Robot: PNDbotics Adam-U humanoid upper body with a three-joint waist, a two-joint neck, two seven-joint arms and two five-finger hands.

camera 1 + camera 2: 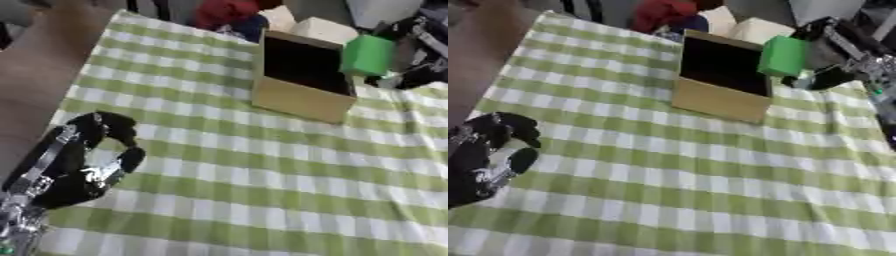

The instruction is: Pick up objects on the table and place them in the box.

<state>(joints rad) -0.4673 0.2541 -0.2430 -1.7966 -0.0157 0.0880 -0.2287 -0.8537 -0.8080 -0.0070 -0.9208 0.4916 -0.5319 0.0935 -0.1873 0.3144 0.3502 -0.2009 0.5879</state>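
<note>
Right hand [833,52] curls round green block [783,56] at box's [715,102] right rim; left hand [83,162] curled, empty, well away from the box, at the far left.

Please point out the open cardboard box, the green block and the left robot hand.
open cardboard box [297,102]: left eye view, front wall.
green block [367,55]: left eye view, front face.
left robot hand [74,172]: left eye view, palm.

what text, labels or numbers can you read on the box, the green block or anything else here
None can be read.
cardboard box: plain tan walls, dark inside, no print showing.
green block in the right hand: plain faces.
checked tablecloth: pattern only.
left hand, low at the left: no marking legible.
</note>
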